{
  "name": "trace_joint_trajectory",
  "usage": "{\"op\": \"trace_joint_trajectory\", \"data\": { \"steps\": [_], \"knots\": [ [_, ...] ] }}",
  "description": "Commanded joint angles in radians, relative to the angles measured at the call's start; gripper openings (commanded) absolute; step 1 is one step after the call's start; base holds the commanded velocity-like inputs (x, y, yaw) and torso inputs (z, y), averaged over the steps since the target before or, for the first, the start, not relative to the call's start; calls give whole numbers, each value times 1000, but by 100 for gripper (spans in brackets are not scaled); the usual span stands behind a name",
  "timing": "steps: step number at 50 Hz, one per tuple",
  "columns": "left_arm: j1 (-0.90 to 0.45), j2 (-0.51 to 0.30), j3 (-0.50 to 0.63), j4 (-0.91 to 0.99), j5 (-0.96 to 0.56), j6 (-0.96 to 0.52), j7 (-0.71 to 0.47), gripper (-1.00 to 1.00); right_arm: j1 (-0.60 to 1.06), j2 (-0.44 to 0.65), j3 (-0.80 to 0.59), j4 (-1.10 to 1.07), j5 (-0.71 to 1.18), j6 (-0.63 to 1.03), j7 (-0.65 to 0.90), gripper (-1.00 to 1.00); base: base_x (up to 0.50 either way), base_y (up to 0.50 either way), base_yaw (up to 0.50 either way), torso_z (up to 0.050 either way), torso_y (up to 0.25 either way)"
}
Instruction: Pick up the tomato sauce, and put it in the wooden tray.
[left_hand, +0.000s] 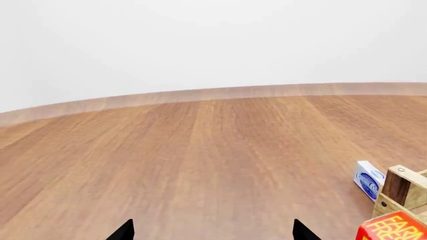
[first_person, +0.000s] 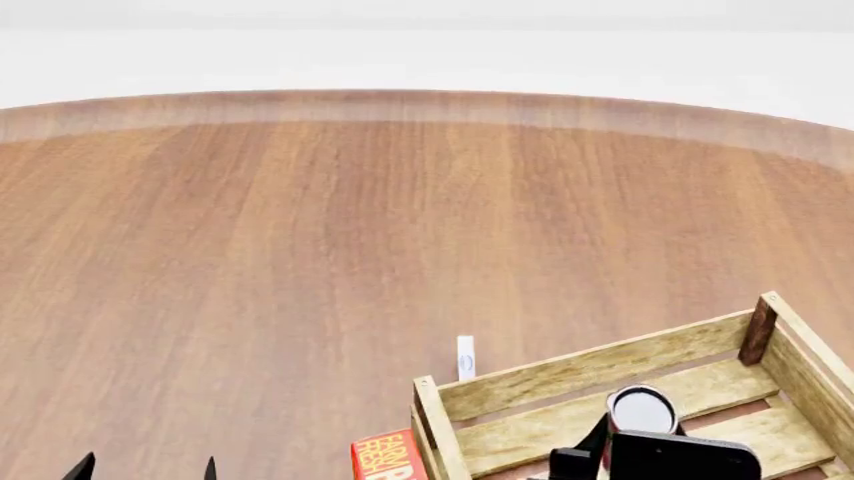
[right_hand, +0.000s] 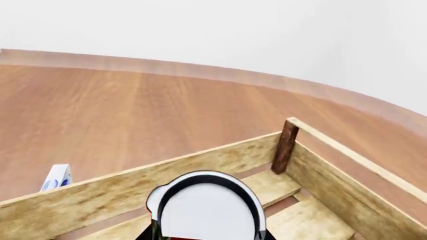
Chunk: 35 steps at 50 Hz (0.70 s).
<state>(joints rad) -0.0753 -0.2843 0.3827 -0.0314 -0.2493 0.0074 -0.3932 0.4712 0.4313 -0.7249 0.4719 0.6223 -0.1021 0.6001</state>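
Tomato sauce, a small cylindrical can with a grey-white lid and dark rim (first_person: 642, 411), sits upright inside the wooden tray, a large rectangular crate of pale slats with darker corner posts (first_person: 587, 372). The can is over the tray's floor slats, near the far wall and well short of the dark far-right corner post. Whether its base touches the slats cannot be told.

Right gripper (first_person: 607, 450): its black fingers (first_person: 593, 437) flank the can just below the lid. In the right wrist view the lid (right_hand: 208, 210) fills the lower centre, with dark finger edges hard against both sides of it; the fingers appear to be pinching the can.

Left gripper (left_hand: 212, 231): only two black fingertips (left_hand: 123, 231) show, spread wide apart with nothing between them, hovering over bare wooden desk (first_person: 294, 260) well left of the tray.

Outside the tray: a red box with yellow lettering (first_person: 387, 455) stands just beside the left wall, near the far-left corner; a small white-and-blue packet (first_person: 465, 357) lies on the desk just beyond the far wall.
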Motion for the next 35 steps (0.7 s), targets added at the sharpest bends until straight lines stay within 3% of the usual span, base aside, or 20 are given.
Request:
{"op": "trace_joint_trajectory", "data": {
  "steps": [1, 35],
  "knots": [
    [8, 2, -9, 7, -10, 20, 10, 100, 20, -21, 6, 38, -21, 36, -33, -100, 0, 0, 0, 0, 0],
    [2, -3, 1, -4, -13, 29, 6, 100, 38, -35, -1, 77, 0, 67, -79, -100, 0, 0, 0, 0, 0]
  ]
}}
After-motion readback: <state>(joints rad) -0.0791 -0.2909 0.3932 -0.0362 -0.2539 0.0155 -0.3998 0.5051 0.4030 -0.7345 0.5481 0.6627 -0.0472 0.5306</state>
